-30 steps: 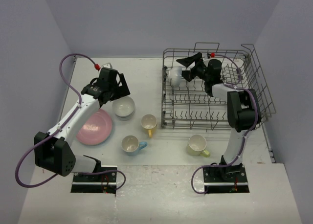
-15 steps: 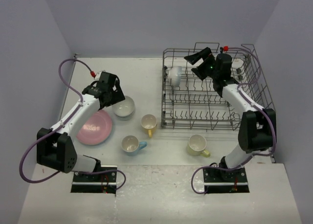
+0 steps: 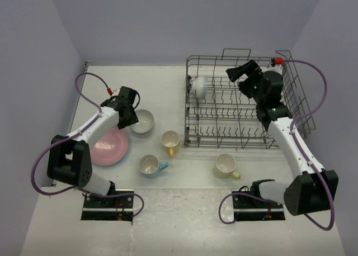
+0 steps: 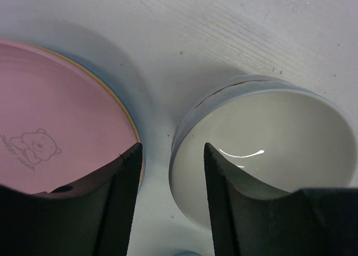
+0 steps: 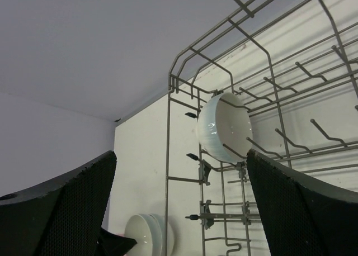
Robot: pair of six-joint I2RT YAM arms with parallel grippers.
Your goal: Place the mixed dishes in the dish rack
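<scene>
Standing nearest the arms' bases, a pale yellow-green mug [image 3: 225,165] sat on the table [image 3: 156,88] just in front of the near edge of the dish rack [image 3: 224,122]. A light blue mug [image 3: 149,165] sat at the same depth, farther to the rack's left. A yellow mug [image 3: 170,139] stood just beyond it, close by the rack's near left corner. All three were upright.

Well to the left of the rack lay a pink plate [image 3: 106,147], flat, with a thin orange-yellow edge along its rim in the left wrist view. Between that plate and the rack sat two white bowls [image 3: 142,122], one stacked in the other, apart from the plate.

The left arm [image 3: 92,127] extended to this stack. Its jaws were parted by a narrow gap and straddled the rim on the side away from the rack. One finger [image 4: 120,205] was outside, over bare table between plate and bowl, and the other was inside the top bowl. Whether either touched the bowl could not be told.

Inside the rack, at its far left corner, a third white bowl [image 3: 201,86] stood on edge among the tines. The right arm [image 3: 293,141] extended over the rack, its jaws spread wide and holding nothing, above the rack's far half and to the right of that bowl.
</scene>
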